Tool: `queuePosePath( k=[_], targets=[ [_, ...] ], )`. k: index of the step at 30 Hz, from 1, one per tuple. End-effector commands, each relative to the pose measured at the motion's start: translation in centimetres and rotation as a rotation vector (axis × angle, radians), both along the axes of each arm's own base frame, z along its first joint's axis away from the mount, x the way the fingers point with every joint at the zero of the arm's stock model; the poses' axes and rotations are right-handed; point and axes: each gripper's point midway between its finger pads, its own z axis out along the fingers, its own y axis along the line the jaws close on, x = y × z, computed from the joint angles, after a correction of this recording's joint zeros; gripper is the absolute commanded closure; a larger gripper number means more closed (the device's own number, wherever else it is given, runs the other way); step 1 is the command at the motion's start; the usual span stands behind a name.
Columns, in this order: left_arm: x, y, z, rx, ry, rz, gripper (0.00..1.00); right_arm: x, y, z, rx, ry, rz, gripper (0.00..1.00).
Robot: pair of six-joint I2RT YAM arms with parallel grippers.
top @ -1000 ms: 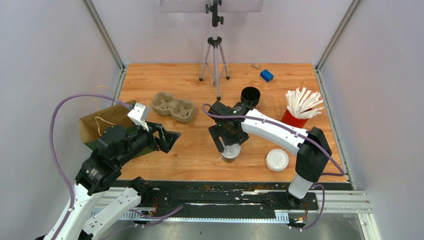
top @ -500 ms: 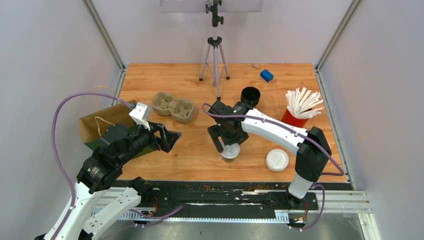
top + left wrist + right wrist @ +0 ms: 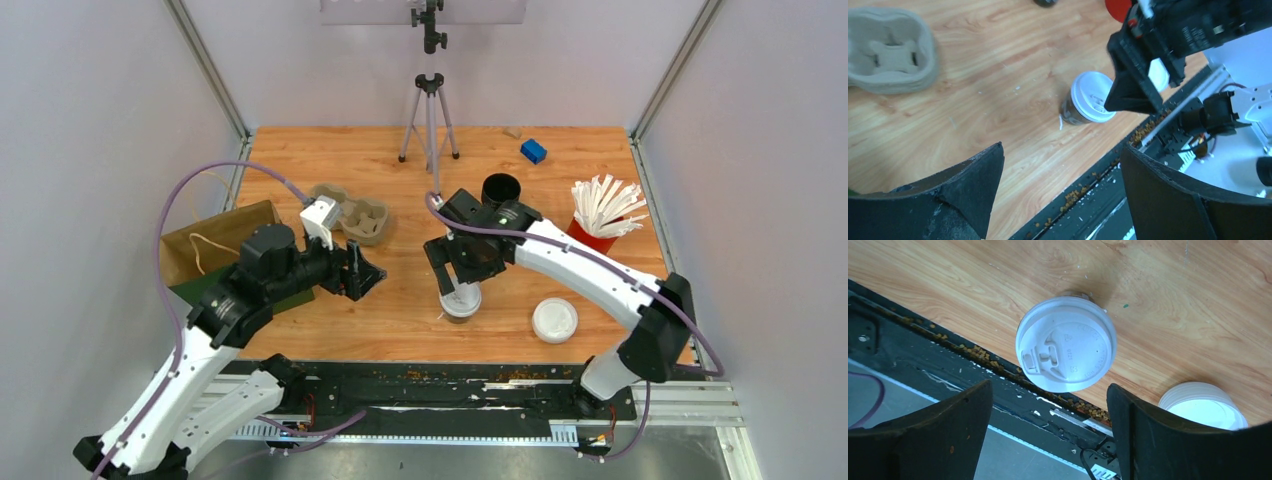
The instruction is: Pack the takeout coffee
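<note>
One takeout coffee cup point(image 3: 461, 303), dark with a white lid, stands upright near the table's front edge. It also shows in the left wrist view point(image 3: 1091, 96) and from above in the right wrist view point(image 3: 1066, 343). My right gripper point(image 3: 460, 282) hangs open just above it, its fingers point(image 3: 1148, 435) apart on either side of the lid and holding nothing. Left of the cup, my left gripper point(image 3: 366, 272) is open and empty over bare wood, pointing toward the cup point(image 3: 1060, 155).
A cardboard cup carrier point(image 3: 350, 212) lies at the back left, with a brown paper bag point(image 3: 215, 240) at the left edge. A stack of white lids point(image 3: 554, 320) lies right of the cup. A black cup stack point(image 3: 501, 190), a red holder of white sticks point(image 3: 597, 218), a blue block point(image 3: 533, 151) and a tripod point(image 3: 430, 110) stand behind.
My left arm has moved slightly right and down, toward the cup. The right arm has shifted and its gripper has lifted slightly off the cup.
</note>
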Motion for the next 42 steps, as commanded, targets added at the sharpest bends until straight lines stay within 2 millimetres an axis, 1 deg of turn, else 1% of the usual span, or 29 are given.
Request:
queuePosePath(
  k=[1,2,5,6,7,8,10,12,17,20,24,29,35,42],
  targets=[
    [0.0,-2.8,-0.2,-0.061,0.065,-0.112,0.10,0.3,-0.2,1.7,0.140,-0.046,0.002,0.19],
    [0.1,-3.4,-0.5,-0.069,0.089,-0.128,0.12,0.4,-0.5,1.5,0.160,-0.045,0.003,0.20],
    [0.3,-5.3,-1.8,-0.102,0.166,-0.178,0.19,1.1,-1.4,0.9,0.225,-0.046,-0.008,0.31],
    [0.3,-5.8,-2.3,-0.105,0.187,-0.188,0.21,1.2,-1.8,0.4,0.239,-0.036,-0.012,0.33],
    [0.4,-6.4,-2.8,-0.108,0.200,-0.192,0.21,1.3,-2.1,0.3,0.262,-0.029,-0.012,0.34],
    [0.5,-6.9,-3.2,-0.112,0.208,-0.198,0.21,1.5,-2.3,0.2,0.272,-0.026,-0.013,0.33],
    [0.7,-8.0,-4.2,-0.119,0.238,-0.200,0.20,1.6,-2.5,0.0,0.300,-0.034,0.008,0.28],
    [0.9,-8.8,-4.9,-0.133,0.250,-0.206,0.18,1.9,-2.4,-0.1,0.339,-0.042,0.031,0.23],
    [2.0,-10.6,-7.6,-0.170,0.300,-0.200,0.17,2.5,-2.6,-1.0,0.381,-0.022,0.045,0.21],
    [2.5,-11.1,-8.8,-0.168,0.319,-0.197,0.18,2.6,-2.8,-1.7,0.384,-0.008,0.053,0.21],
    [3.0,-11.9,-10.0,-0.180,0.336,-0.199,0.21,2.6,-2.8,-2.5,0.394,0.002,0.055,0.22],
    [3.2,-13.1,-10.7,-0.223,0.350,-0.228,0.24,2.4,-2.7,-3.4,0.407,0.027,0.066,0.23],
    [3.1,-13.1,-12.8,-0.191,0.375,-0.227,0.24,2.0,-2.2,-4.1,0.439,0.050,0.078,0.23],
    [2.7,-13.4,-14.1,-0.204,0.408,-0.244,0.26,1.8,-2.5,-5.3,0.424,0.062,0.065,0.25]
  ],
)
